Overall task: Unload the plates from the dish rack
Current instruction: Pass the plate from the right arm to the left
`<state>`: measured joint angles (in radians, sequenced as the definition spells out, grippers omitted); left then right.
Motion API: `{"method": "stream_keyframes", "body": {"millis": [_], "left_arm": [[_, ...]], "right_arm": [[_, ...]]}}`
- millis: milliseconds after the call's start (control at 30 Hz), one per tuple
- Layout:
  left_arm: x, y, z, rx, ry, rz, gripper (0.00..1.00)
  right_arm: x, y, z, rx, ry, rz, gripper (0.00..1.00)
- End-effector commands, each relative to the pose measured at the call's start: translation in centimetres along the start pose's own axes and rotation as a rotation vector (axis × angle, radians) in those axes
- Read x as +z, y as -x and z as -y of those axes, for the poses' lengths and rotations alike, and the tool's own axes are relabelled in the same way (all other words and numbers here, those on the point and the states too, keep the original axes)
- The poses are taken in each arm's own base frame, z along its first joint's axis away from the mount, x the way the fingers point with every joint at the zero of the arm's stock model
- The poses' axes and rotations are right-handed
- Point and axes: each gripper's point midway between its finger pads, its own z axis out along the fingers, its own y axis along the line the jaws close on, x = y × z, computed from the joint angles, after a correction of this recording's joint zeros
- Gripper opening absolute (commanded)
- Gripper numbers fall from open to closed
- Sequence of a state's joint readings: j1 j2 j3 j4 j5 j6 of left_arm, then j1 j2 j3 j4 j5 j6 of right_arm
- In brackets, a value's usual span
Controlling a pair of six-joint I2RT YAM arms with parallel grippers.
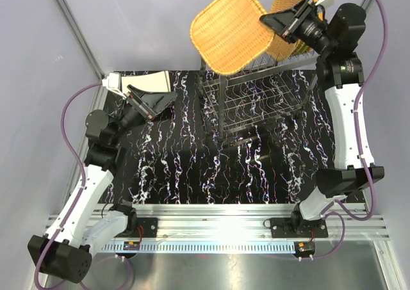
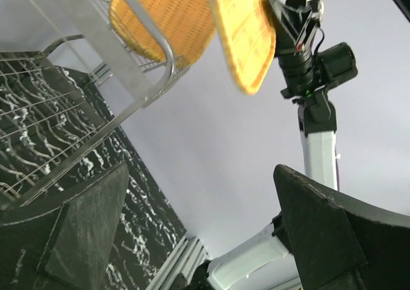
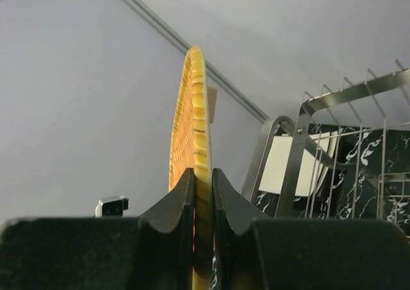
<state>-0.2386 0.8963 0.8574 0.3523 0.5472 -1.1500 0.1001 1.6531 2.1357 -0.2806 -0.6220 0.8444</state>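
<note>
One gripped woven plate [image 1: 227, 31], others racked

1 woven orange plate [image 1: 229, 31] is held on edge above the wire dish rack [image 1: 256, 104] at the far edge. Other woven plates are racked. 1 cream square plate [image 1: 152, 82] is seen near the far-left corner.

This is a robot laboratory cell. Two arms [image 1: 343, 127] stand bolted on an aluminium rail [image 1: 218, 221] at a black marbled desk [image 1: 192, 175], between plain grey panels [image 1: 147, 21].
</note>
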Motion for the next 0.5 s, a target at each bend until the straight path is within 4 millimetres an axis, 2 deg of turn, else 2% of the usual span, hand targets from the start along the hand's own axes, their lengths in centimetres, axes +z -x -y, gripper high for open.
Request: {"method": "stream_keyframes", "body": {"millis": [0, 133, 267, 467], "left_arm": [[1.7, 1.8, 2.6, 0.023, -0.052, 0.075, 0.99], [3.6, 1.1, 1.6, -0.019, -0.017, 0.054, 0.99], [4.9, 0.8, 2.2, -0.042, -0.029, 0.054, 0.99], [5.7, 0.8, 2.7, -0.048, -0.046, 0.056, 0.98]], "right_arm": [[-2.3, 0.4, -7.3, -0.059, 0.178, 0.033, 0.0], [-2.0, -2.0, -7.9, -0.05, 0.2, -0.02, 0.0], [-1.7, -4.4, -7.8, -0.036, 0.209, -0.073, 0.0], [-1.8, -6.6, -7.9, -0.03, 0.22, -0.116, 0.0]]}}
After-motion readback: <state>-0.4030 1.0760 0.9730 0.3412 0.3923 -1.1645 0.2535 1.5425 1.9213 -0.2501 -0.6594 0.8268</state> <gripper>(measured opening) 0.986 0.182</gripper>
